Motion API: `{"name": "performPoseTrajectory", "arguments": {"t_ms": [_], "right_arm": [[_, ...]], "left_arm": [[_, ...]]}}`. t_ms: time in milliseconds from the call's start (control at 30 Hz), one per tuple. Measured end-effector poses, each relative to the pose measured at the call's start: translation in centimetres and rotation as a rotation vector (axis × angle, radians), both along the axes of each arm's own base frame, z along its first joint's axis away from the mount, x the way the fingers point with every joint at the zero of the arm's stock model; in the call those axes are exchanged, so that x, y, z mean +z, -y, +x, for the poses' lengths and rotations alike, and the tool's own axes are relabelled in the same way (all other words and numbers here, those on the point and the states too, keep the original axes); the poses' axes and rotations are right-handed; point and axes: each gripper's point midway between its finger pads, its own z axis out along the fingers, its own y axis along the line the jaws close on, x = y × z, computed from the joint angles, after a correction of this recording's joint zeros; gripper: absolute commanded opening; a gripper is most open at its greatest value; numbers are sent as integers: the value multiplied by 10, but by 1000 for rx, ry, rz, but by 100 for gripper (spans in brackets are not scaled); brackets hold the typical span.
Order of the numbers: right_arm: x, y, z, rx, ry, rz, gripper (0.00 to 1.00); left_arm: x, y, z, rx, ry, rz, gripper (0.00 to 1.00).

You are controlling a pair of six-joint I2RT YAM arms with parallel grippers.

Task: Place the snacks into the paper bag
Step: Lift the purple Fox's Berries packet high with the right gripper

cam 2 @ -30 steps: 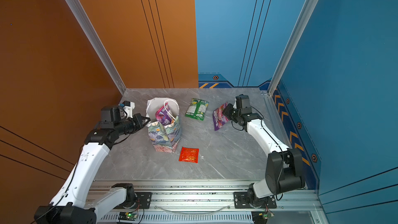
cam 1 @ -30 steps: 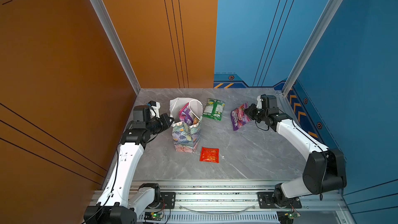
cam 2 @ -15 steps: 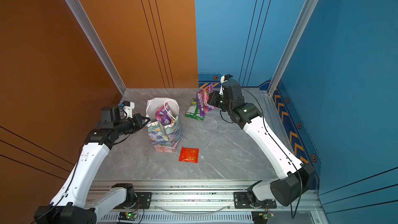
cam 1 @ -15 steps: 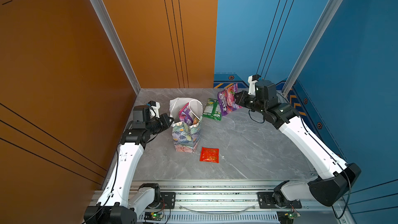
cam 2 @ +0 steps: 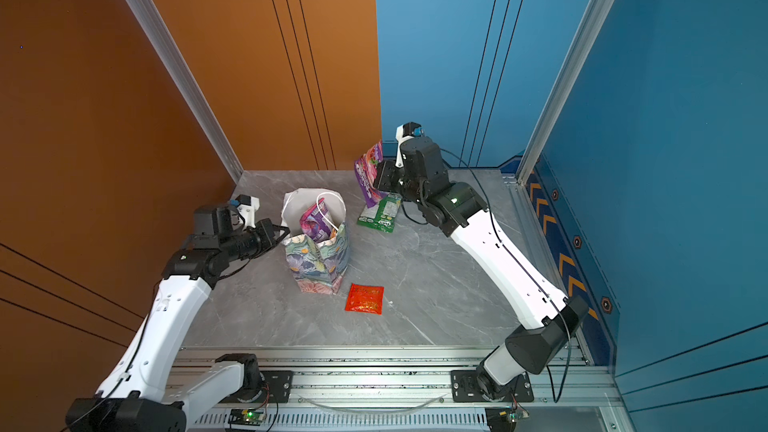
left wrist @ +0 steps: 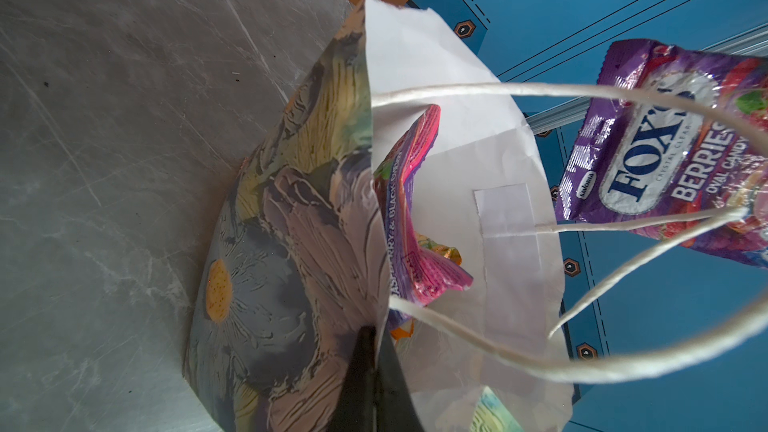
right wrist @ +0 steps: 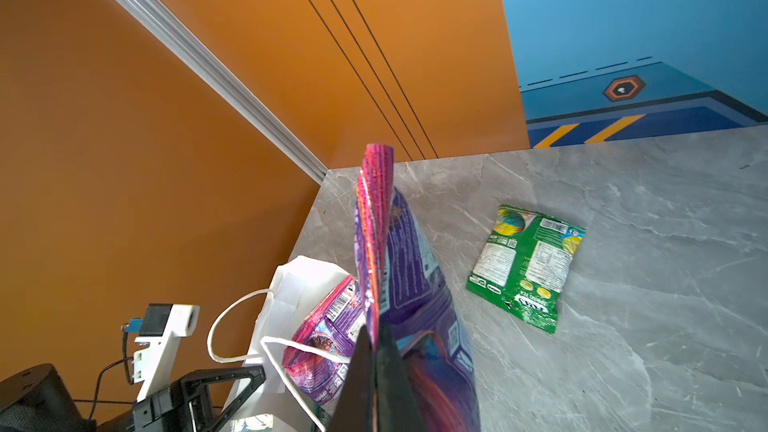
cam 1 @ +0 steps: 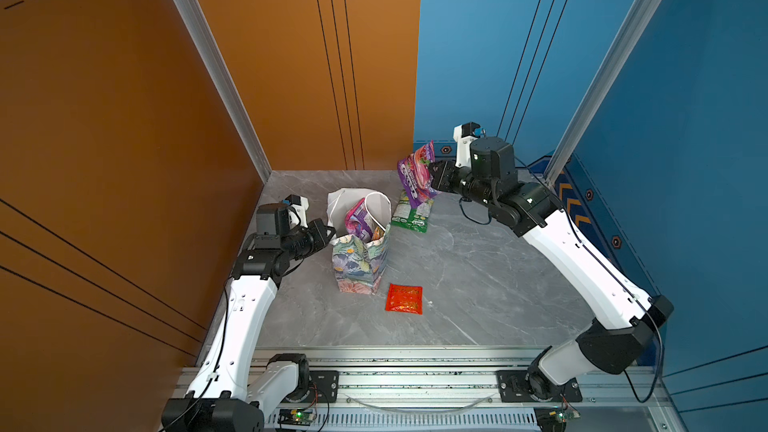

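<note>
Purple FOX'S packet: lifted off counter, clamped in right pincer, now near paper bag pinched by left pincer; drop-in seemingly next.

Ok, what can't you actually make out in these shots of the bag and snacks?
- Deeper contents of the paper bag: in both top views its walls and the purple packet at the mouth hide them.
- Green packet: far end covered by the held FOX'S packet in both top views.
- Red packet: print too small to read; outside both wrist views.
</note>
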Motion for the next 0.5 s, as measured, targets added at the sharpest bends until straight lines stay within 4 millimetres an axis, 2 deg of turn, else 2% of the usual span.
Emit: {"name": "performPoseTrajectory", "arguments": {"t_ms": [367, 500], "right_arm": [[53, -44, 8, 54, 117, 43, 0], [62, -65, 9, 85, 140, 56, 0]], "left_arm": [[2, 0, -1, 0, 6, 0, 0], [1, 0, -1, 0, 5, 0, 0]]}}
